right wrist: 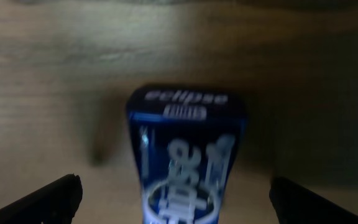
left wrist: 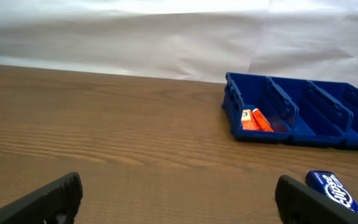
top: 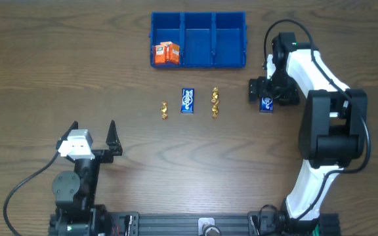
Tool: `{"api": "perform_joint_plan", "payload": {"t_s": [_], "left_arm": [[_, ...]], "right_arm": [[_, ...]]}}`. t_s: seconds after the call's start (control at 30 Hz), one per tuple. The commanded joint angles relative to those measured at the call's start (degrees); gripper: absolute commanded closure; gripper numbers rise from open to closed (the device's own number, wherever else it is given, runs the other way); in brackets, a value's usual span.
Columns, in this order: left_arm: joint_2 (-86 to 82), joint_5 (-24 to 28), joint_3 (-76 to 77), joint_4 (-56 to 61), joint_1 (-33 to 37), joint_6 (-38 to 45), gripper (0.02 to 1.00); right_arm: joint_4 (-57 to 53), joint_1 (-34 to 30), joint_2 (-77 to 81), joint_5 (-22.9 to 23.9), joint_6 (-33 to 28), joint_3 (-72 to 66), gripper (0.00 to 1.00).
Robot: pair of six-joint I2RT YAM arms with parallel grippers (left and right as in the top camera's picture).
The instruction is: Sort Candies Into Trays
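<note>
So the blue tray (top: 199, 12) sits toward the far side of the bench (top: 58, 65), three compartments in a row. The left compartment has a couple of orange candies (top: 166, 52) in it, and you can see them from the left wrist camera too, tucked at the near end of that bin.

In front of the tray there's a loose row on the wood: one gold candy (top: 165, 110), then a blue packet (top: 188, 101), then a little cluster of gold candies (top: 215, 101), all a bit apart from each other.

Further right there's a second blue packet (right wrist: 187, 162) lying flat on the bench, and the right end effector (right wrist: 174, 185) is down right over it. Its fingers are spread wide with the packet sitting in the gap between them, and there's visible wood on both sides, so nothing's being pinched.

The left end effector (top: 94, 124) hangs near its base, well apart from the candy row, fingers spread and holding nothing. Its camera looks across the bench at the tray, with the first blue packet and a bit of gold off to the side.
</note>
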Motion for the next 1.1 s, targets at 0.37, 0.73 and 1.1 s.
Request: {"api": "perform_joint_plan", "payload": {"t_s": [0.37,0.73,1.1], "left_arm": [[-0.26,1.2,-1.01,-2.14,0.37,-0.63,0.02],[-0.26,1.2,-1.01,-2.14,0.37,-0.63,0.02],[-0.26,1.2,-1.01,-2.16,0.37,-0.63,0.02]], "right_arm": [[0.55,0.59,0.92,5.2,1.84,0.55,0.345],[2.25,2.8,0.92,5.11,1.86,0.55,0.691],[1.57,3.54,-2.75,4.5,3.37,1.51,0.869]]}}
